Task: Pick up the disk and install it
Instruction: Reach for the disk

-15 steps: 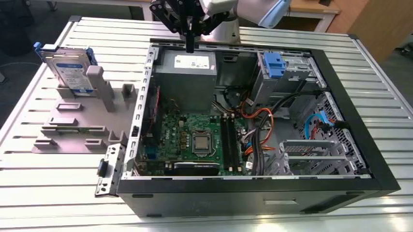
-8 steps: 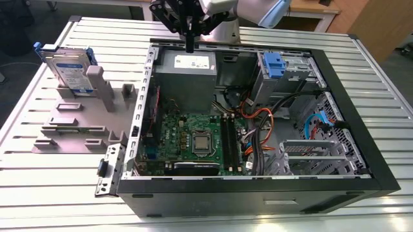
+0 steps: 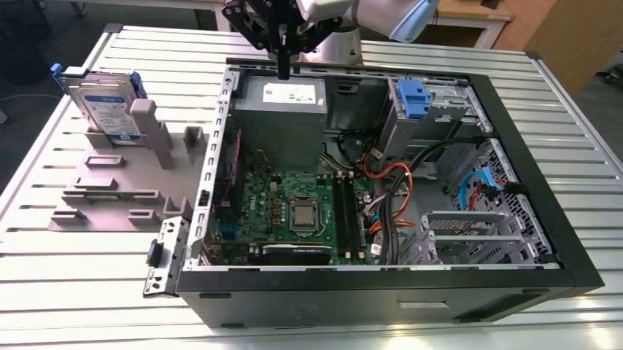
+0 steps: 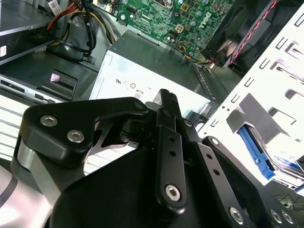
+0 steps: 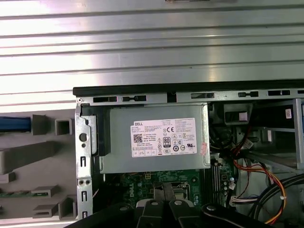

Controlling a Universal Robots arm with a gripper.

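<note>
The black gripper (image 3: 283, 67), closed and empty, is held over the grey metal box (image 3: 280, 113); the silver blue-framed disk (image 3: 105, 109) (upright in a grey holder (image 3: 107, 186)) should be grasped squarely.

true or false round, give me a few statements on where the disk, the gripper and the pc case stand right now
1. The disk stands upright in the grey fixture, outside the computer case. True.
2. The gripper is shut on the disk. False: it is shut on nothing and hangs by the power supply, apart from the disk.
3. The computer case is open, with the motherboard in view. True.
4. The power supply carries a red sticker. False: its sticker is white.
</note>
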